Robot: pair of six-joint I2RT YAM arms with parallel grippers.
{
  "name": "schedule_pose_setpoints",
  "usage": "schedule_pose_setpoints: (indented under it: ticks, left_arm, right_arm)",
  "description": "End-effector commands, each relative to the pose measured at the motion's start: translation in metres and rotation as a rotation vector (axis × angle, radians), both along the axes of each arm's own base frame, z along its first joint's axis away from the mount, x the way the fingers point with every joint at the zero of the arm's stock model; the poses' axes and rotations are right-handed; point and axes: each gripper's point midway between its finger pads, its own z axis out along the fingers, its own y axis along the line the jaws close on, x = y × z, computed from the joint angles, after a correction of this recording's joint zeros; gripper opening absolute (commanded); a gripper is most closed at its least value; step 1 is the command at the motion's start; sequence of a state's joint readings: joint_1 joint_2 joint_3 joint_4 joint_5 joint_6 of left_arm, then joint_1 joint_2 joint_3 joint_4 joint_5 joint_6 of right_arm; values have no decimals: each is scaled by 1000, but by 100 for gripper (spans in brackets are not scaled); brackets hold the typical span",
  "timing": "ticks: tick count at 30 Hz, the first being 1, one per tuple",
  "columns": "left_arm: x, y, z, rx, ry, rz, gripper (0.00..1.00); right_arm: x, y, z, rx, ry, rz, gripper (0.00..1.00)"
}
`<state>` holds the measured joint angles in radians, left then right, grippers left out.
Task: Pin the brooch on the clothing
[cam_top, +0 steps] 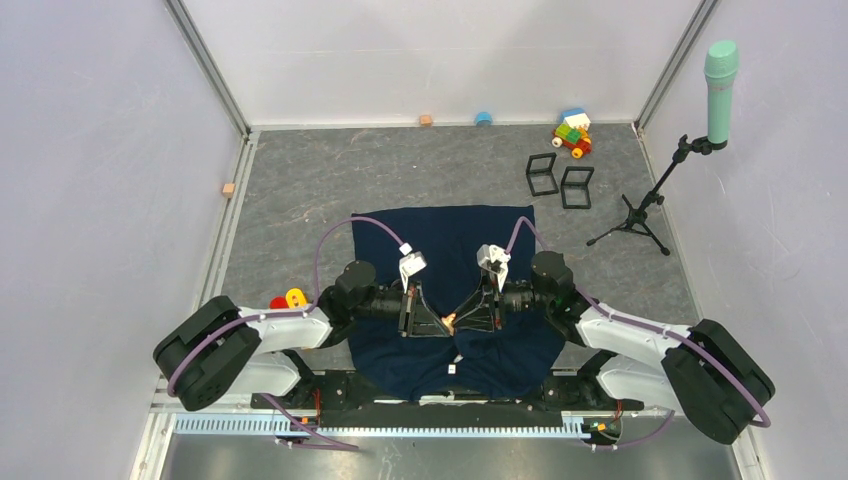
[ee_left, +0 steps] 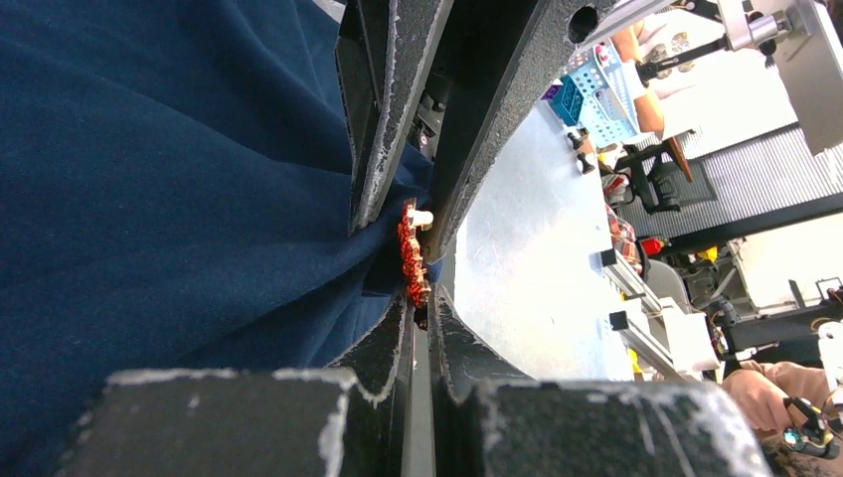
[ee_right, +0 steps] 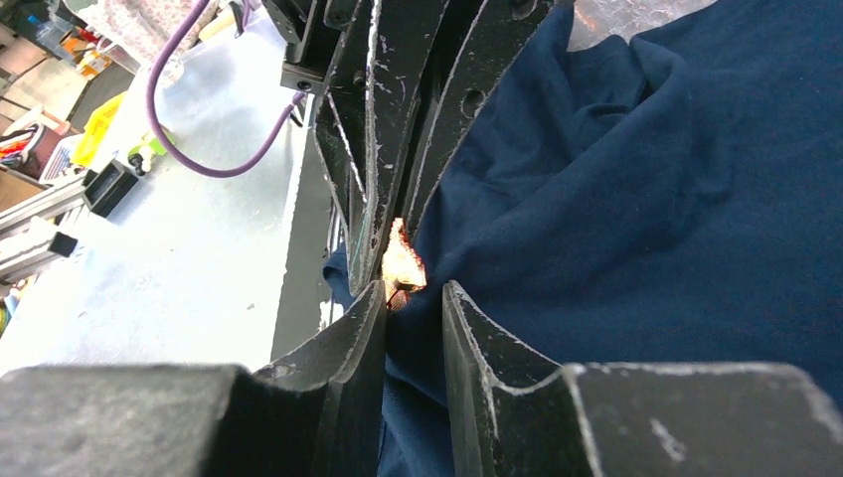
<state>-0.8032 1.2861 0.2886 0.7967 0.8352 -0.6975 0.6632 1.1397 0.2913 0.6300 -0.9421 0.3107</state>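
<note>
The clothing [cam_top: 445, 235] is a dark navy shirt spread flat in the middle of the table. Both grippers meet over its near part. The brooch [cam_top: 449, 320] is a small orange-red piece between them. In the left wrist view my left gripper [ee_left: 429, 303] has its jaws almost together on the brooch [ee_left: 412, 256], with the shirt [ee_left: 169, 179] bunched against it. In the right wrist view my right gripper [ee_right: 415, 288] is closing on a fold of the shirt [ee_right: 616, 199], with the brooch [ee_right: 402, 262] in the gap between its fingers.
Two black wire frames [cam_top: 558, 178], a toy block car [cam_top: 573, 132] and a stand with a teal microphone [cam_top: 720, 75] are at the back right. Small blocks [cam_top: 426, 120] lie by the back wall. A red and yellow piece [cam_top: 288, 298] lies by the left arm.
</note>
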Motion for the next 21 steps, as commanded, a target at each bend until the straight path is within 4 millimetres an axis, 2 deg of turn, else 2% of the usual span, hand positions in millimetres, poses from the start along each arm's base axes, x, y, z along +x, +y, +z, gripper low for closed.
schedule_pose_setpoints:
  ticks: [1,9,17,21]
  left_arm:
    - [-5,-1,19,-63,-77,-35,2]
    - [2,2,17,-35,-85,16,2]
    - [14,6,3,31,-55,85,2]
    - [22,8,-5,87,-44,133,4]
  right_arm:
    - [24,3,13,19,-71,-104,31]
    - [29,-1,10,-3,-91,-149,28]
    - [27,-2,11,-5,-94,-141,28]
    - [26,-3,17,3,-102,-141,36]
